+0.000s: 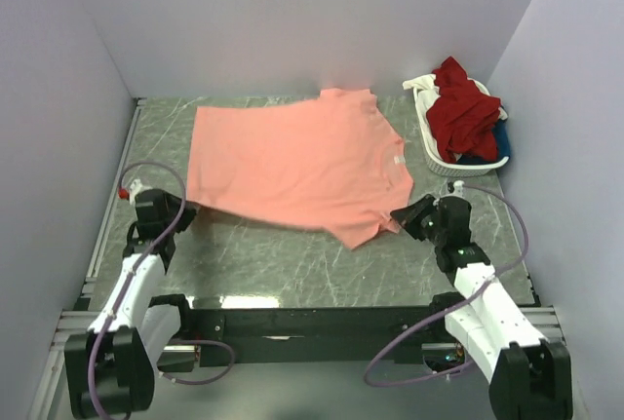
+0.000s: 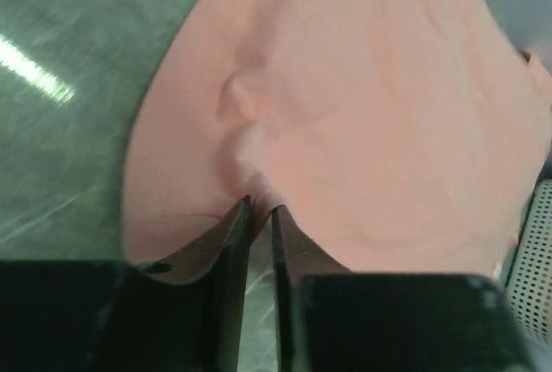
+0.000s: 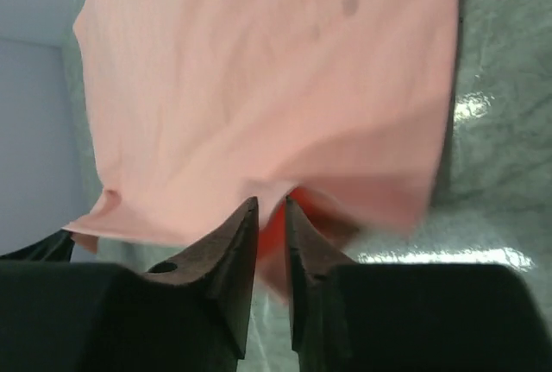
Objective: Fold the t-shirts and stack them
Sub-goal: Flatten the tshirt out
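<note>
Between each arm's fingers (image 2: 235,251), an edge of salmon-pink t-shirt (image 1: 297,162).

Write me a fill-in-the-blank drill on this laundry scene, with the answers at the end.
1. The salmon-pink t-shirt lies spread on the ___.
2. Counting left gripper and right gripper, ___ grippers pinch its edge.
3. The dark red t-shirt is heaped in the white ___ at the far right.
Missing words: table; two; basket.
</note>
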